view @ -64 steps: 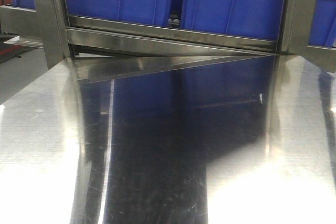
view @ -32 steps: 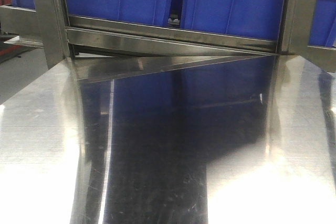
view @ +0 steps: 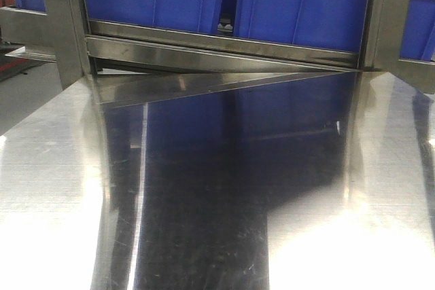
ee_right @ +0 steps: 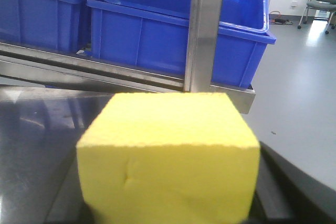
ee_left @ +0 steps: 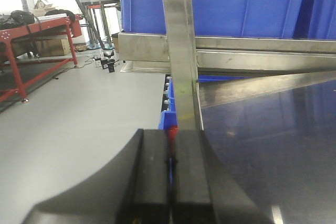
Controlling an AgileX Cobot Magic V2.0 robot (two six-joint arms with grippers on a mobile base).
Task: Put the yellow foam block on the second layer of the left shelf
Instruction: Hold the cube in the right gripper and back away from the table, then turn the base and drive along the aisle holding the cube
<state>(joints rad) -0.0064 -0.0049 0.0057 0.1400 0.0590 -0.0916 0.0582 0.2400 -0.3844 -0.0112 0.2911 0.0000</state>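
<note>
Broad steel table [view: 61, 188] fronts a shelf rack [view: 204, 49] loaded with blue bins [view: 299, 11]. Above the table, facing the rack: yellow foam block [ee_right: 170, 156], seemingly clamped in right gripper [ee_right: 170, 192], probably lifted for shelving. The left gripper [ee_left: 170, 145] is pinched closed on nothing, idle beside an upright post [ee_left: 181, 51].

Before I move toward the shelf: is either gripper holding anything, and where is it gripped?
Right gripper holds the yellow foam block, apparently by its lower side faces; the contact itself is hidden. Left gripper is shut, empty.
</note>
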